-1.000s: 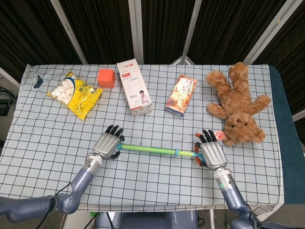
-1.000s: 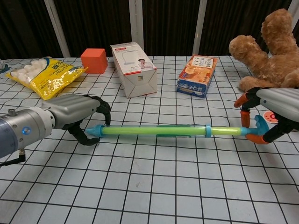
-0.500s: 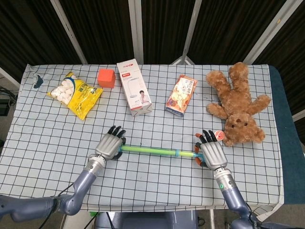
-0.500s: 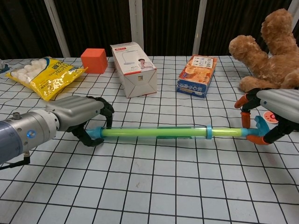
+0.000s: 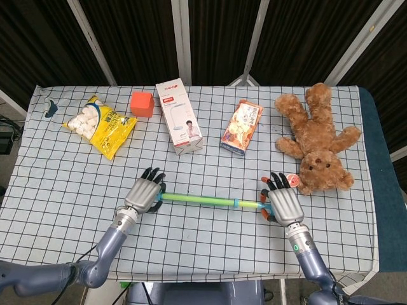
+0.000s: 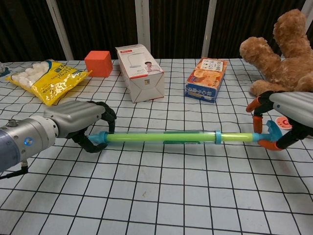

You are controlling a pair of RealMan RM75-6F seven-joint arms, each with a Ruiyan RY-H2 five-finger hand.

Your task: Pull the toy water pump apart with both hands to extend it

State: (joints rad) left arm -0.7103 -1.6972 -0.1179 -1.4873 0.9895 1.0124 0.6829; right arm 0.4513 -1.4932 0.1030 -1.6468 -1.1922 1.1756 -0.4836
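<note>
Bench (image 5: 57,190): checked cloth. Far right, teddy bear (image 5: 318,136). Far centre, white box (image 5: 179,116); right of it, orange carton (image 5: 242,126). Far left, marshmallow bag (image 5: 100,125), orange cube (image 5: 141,103).
Toy water pump (image 6: 166,137): lies near centre, mostly pushed in.
Left hand (image 6: 80,120): fingers curled round its left tip.
Right hand (image 6: 286,117): grips its blue handle.

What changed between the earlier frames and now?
Very little. The left hand shifted slightly along the table while gripping the blue tip of the pump; the pump slid a touch with it. The right hand stayed holding the handle end. The pump looks about as far pushed in as before. The boxes, bag, cube and teddy bear did not move.
</note>
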